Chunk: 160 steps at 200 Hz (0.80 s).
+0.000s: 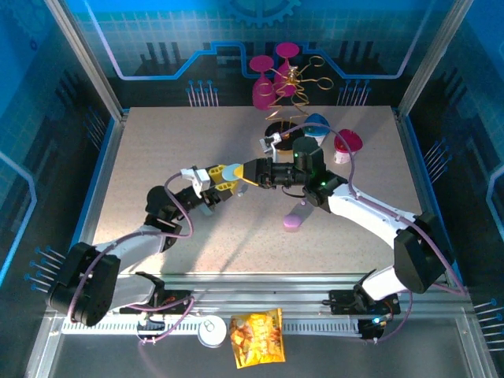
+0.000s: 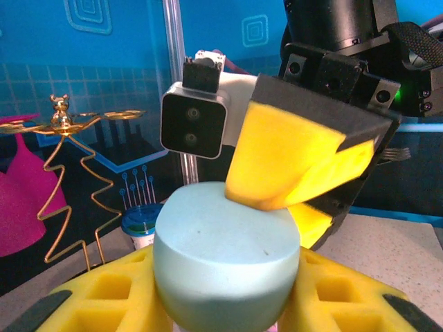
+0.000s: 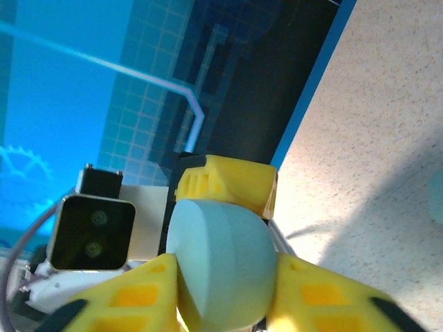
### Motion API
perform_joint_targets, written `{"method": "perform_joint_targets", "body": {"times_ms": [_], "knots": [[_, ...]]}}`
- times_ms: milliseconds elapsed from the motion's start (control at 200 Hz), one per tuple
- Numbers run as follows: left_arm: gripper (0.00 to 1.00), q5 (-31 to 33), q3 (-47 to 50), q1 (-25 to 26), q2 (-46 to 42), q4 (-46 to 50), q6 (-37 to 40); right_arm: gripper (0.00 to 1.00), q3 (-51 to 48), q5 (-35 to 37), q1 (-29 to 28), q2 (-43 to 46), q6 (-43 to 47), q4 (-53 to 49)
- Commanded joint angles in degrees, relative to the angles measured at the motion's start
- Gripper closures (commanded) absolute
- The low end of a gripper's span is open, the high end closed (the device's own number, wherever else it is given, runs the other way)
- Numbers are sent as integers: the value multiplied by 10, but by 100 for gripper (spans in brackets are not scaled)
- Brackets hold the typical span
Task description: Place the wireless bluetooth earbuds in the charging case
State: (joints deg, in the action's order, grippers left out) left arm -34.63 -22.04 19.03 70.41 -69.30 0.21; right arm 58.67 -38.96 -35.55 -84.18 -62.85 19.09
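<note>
Hanging centrally over the speckled, blue-walled tabletop (image 1: 157, 142), the pale blue charging case (image 2: 221, 235) was clamped by left gripper (image 2: 225, 297) and right gripper (image 3: 225, 294).

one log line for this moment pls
left end effector: shut on pale blue case | right end effector: shut on same case, opposite end | case: held above table | lilac case: lying on table

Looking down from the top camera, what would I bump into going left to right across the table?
left hand → pale blue case → right hand → lilac case → pink and white object
</note>
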Motion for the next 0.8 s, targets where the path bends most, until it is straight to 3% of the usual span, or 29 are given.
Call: {"method": "perform_joint_targets", "body": {"times_ms": [0, 160, 300, 410, 480, 670, 795], "knots": [[83, -22, -20, 10, -10, 4, 14, 81, -5, -15, -7, -4, -2, 24], [73, -20, -13, 14, -14, 6, 16, 86, -12, -5, -5, 0, 13, 21], [46, -12, -9, 14, -25, 26, 22, 89, -26, 18, 5, 12, 23, 18], [14, 0, -13, 14, -23, 42, 32, 88, -37, 52, 22, 27, 50, -9], [2, 20, -13, 15, -23, 57, 36, 87, -40, 89, 36, 31, 85, -57], [1, 84, 4, 30, -48, 178, 81, 86, -18, 230, 58, -7, 195, -183], [1, 113, 27, 42, -90, 257, 108, 85, 21, 277, 62, -80, 233, -212]]}}
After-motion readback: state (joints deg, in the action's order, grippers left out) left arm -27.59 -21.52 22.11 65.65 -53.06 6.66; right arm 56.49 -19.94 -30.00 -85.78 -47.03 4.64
